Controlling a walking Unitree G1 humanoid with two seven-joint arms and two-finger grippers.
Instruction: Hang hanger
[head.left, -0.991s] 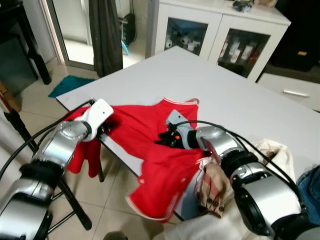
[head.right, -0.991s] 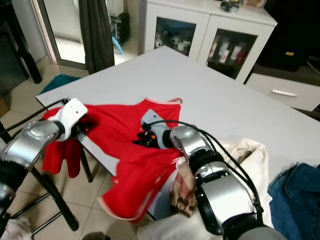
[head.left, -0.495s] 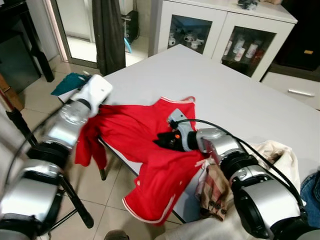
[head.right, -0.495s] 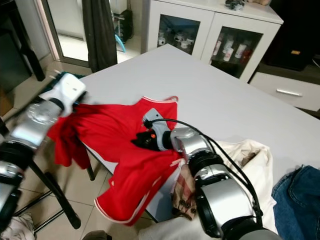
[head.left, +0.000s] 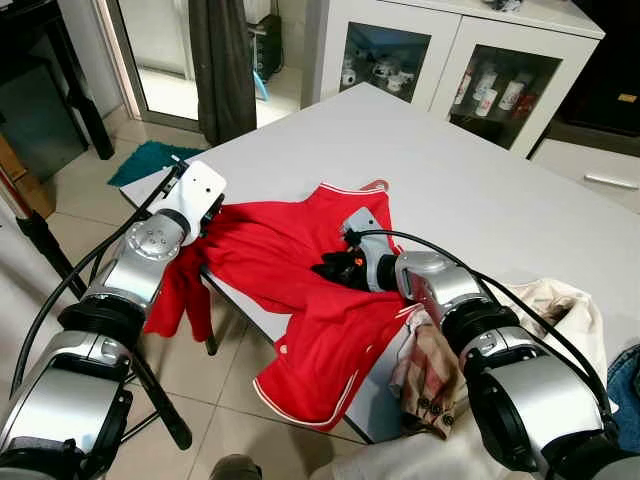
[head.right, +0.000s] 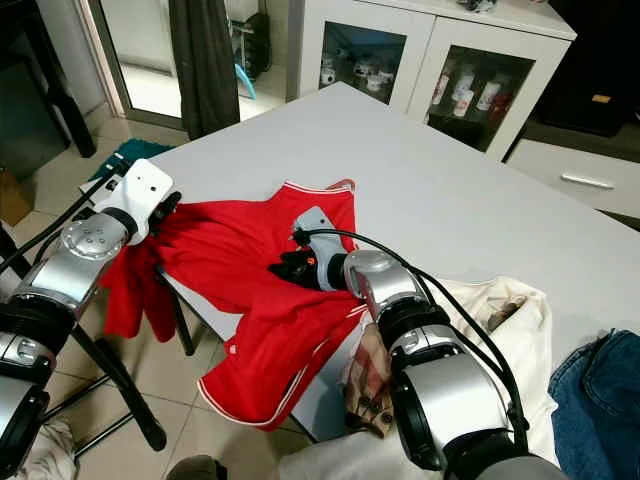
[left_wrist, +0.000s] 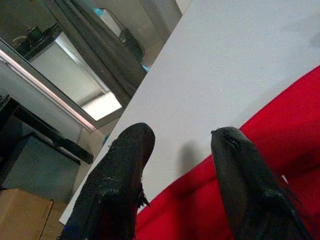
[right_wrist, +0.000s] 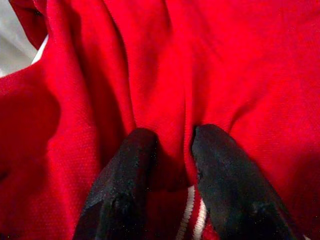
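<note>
Left pincer has risen over the bench corner since half a second ago, when it was lower down; fingers are now gaping apart over the shirt's edge, gripping nothing. Right pincer is pinching a fold mid-shirt. Shirt is lying across the bench corner, hem draping off the near edge. Beige cloth is sitting beside it. No hanger is identifiable.

Left gripper fingers apart; right gripper fingers pinched together.
</note>
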